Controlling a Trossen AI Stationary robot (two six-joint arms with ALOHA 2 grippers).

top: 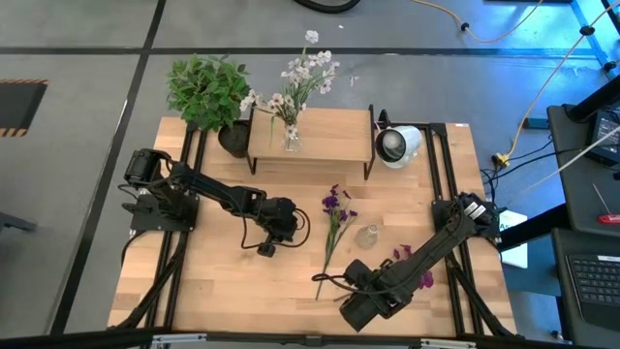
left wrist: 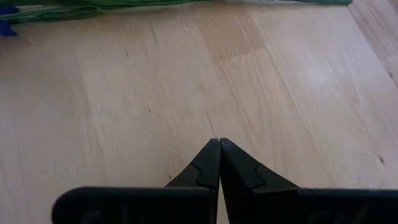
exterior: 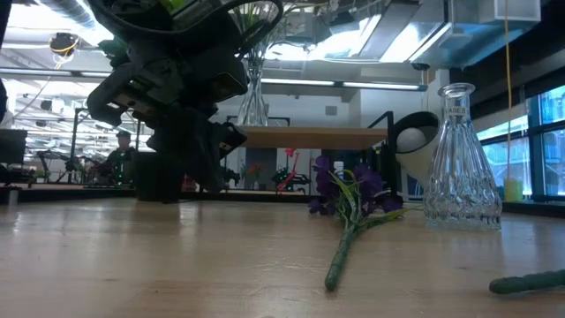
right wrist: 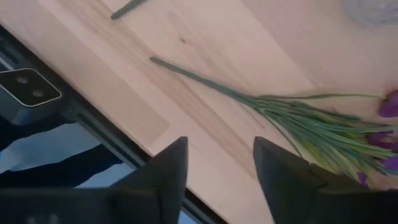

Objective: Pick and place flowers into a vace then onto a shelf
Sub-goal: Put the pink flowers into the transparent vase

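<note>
A purple-blossomed flower [top: 334, 225] lies flat on the table, also seen in the low view [exterior: 351, 212]. Right of it an empty clear glass vase [top: 367, 236] [exterior: 459, 163] stands upright. A second purple flower [right wrist: 298, 115] lies on the table under my right arm, its stem end [top: 325, 280] sticking out. My right gripper [right wrist: 217, 165] [top: 363, 296] hangs open high above that stem, pointing down. My left gripper [left wrist: 219, 143] [top: 298, 225] is shut over bare wood, left of the first flower. White-pink flowers [top: 305, 73] stand in a glass vase on the shelf [top: 334, 131].
A leafy potted plant [top: 206, 89] stands at the shelf's left end and a white round object [top: 399, 143] at its right end. The table's near edge and a black rail [right wrist: 93, 118] lie just under my right gripper. The first purple flower lies between the arms.
</note>
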